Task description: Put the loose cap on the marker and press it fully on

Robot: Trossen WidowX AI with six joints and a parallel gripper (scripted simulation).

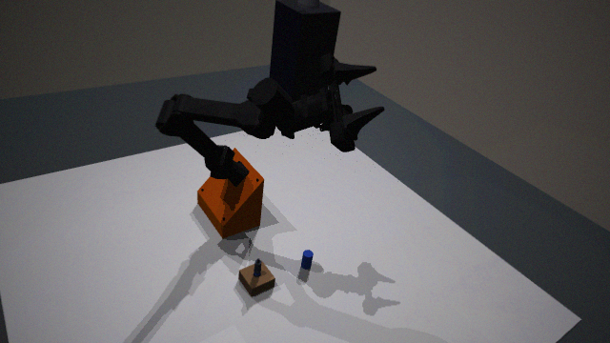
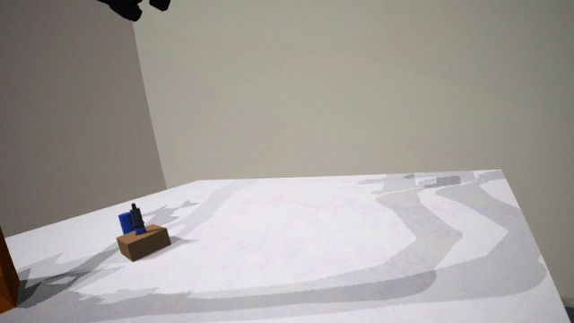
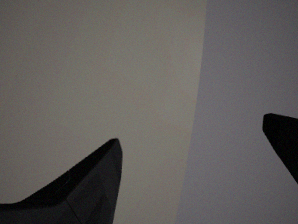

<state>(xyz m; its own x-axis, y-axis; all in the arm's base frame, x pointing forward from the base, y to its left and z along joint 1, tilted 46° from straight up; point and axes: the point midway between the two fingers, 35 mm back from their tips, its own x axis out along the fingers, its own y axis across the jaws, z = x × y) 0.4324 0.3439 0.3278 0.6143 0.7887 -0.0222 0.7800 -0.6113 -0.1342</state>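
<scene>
A dark-tipped marker (image 1: 257, 268) (image 2: 136, 220) stands upright in the brown holder block (image 1: 254, 287) (image 2: 148, 244), its tip bare. The blue cap (image 1: 307, 260) (image 2: 126, 223) stands upright on the table, apart from the block; in the exterior view it is partly hidden behind the marker and block. My gripper (image 1: 379, 89) (image 3: 194, 134) is open and empty, high above the table and pointing sideways. In the exterior view only dark parts of the arm show at the top edge.
The orange arm base (image 1: 244, 210) (image 2: 6, 278) stands on the white table top (image 1: 119, 229) (image 2: 314, 238), near the holder block. A dark box-shaped object (image 1: 305, 48) shows above the arm in the top view. The wrist view shows only walls behind the fingers.
</scene>
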